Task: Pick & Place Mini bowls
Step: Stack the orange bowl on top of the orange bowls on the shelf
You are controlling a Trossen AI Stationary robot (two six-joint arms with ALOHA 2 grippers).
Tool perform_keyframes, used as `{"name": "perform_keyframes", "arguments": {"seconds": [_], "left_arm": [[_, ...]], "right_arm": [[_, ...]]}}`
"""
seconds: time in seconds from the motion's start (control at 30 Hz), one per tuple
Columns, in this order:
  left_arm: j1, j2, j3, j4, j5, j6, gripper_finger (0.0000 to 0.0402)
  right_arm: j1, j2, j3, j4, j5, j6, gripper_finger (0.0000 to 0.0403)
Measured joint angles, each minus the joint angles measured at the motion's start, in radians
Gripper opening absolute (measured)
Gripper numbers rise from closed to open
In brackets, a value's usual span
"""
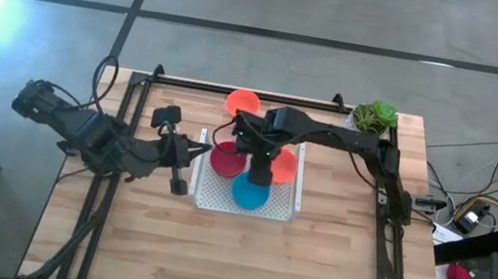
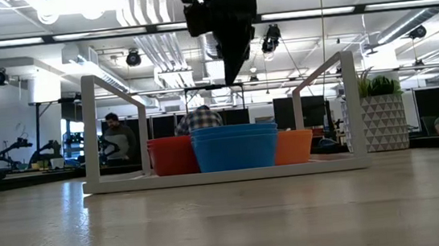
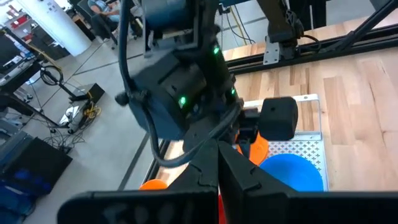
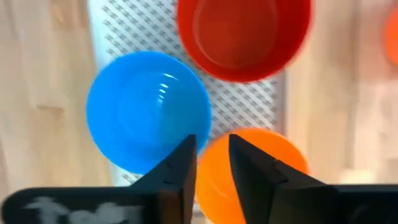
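Observation:
Three mini bowls sit side by side in the white perforated tray [image 1: 290, 207]: a red one [image 1: 223, 161], a blue one [image 1: 249, 195] and an orange one [image 1: 285, 169]. In the low view they show as red [image 2: 173, 156], blue [image 2: 235, 147] and orange [image 2: 294, 146]. Another orange bowl [image 1: 242, 102] rests on the table beyond the tray's far edge. My right gripper [image 4: 212, 165] hangs open above the tray, pointing down over the gap between the blue bowl [image 4: 146, 109] and the orange bowl [image 4: 255, 155], clear of both. My left gripper [image 3: 217, 180] waits shut, left of the tray.
A green plant in a white pot [image 1: 375, 116] stands at the table's far right corner. The tray's upright white frame [image 2: 111, 133] rises around the bowls. Bare wooden tabletop [image 1: 239, 260] lies near the front edge. People sit in the room behind the table.

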Motion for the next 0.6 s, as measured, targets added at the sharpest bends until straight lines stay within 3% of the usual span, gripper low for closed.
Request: {"name": "perform_keyframes", "arguments": {"seconds": [0.23, 0.6], "left_arm": [[0.052, -0.017, 0.000, -0.042, -0.003, -0.048, 0.0000], [0.240, -0.071, 0.000, -0.168, 0.018, -0.128, 0.0000]], "right_arm": [[0.008, -0.010, 0.078, -0.116, 0.130, -0.032, 0.0014], [0.008, -0.170, 0.018, -0.079, 0.130, -0.057, 0.0008]]}}
